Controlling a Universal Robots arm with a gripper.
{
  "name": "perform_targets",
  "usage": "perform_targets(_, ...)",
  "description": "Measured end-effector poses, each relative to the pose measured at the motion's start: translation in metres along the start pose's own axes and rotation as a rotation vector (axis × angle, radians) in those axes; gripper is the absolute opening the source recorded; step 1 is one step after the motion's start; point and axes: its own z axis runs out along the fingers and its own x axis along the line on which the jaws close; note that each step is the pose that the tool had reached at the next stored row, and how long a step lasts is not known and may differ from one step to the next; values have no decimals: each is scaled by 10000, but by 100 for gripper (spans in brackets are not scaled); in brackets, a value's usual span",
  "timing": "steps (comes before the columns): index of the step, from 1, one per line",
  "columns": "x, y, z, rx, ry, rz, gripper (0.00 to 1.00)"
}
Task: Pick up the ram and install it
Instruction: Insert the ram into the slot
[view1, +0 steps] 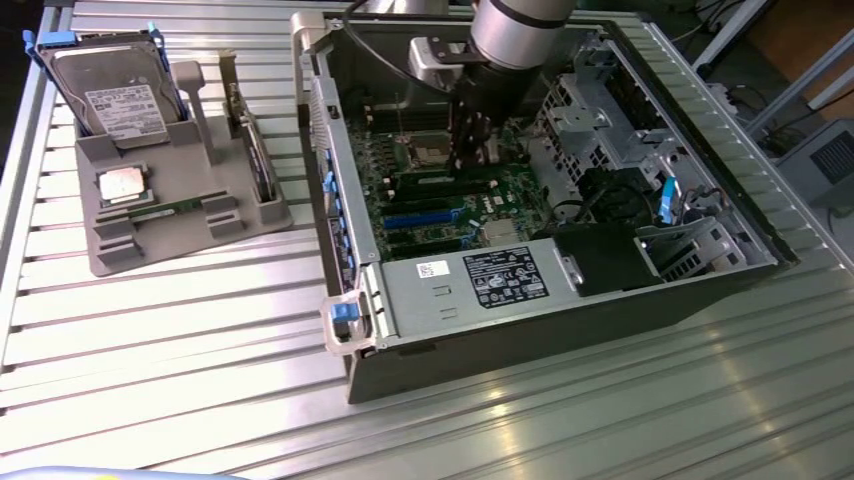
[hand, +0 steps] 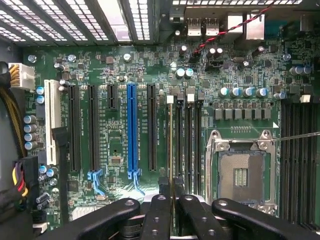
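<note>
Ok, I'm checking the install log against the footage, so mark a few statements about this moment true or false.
1. The gripper is inside the open case, over the motherboard. True.
2. The gripper is open and holds nothing. False: it is shut on the ram, seen edge-on over the slots.
3. The hard drive stands in the tray outside the case. True.
4. A CPU sits in the socket. False: the socket is bare, and the CPU lies on the tray.
</note>
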Motion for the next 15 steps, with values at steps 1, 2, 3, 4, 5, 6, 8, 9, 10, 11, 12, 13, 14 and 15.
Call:
perform_targets(1, -5, 0, 10, -1, 2, 1, 13)
perform_targets(2, -13, 0, 19, 0, 0, 1, 13)
perform_targets(3, -16, -1, 28, 0, 1, 0, 13)
perform_targets(4, -17, -1, 41, 0, 3, 4, 13)
perform_targets(5, -17, -1, 53, 0, 3, 13, 13)
perform_targets(6, -17, -1, 68, 0, 4, 21, 13)
perform_targets(8, -21, -1, 87, 0, 14, 24, 13)
perform_targets(9, -22, 0, 91, 0, 21, 25, 13)
perform_targets(10, -26, 2, 95, 0, 24, 26, 13)
perform_targets(11, -26, 2, 96, 0, 24, 23, 13)
perform_targets(12, -27, 2, 96, 0, 24, 23, 13)
perform_targets(13, -27, 4, 96, -1, 25, 22, 13)
perform_targets(14, -27, 4, 97, -1, 26, 22, 13)
perform_targets(15, -27, 5, 98, 0, 26, 23, 13)
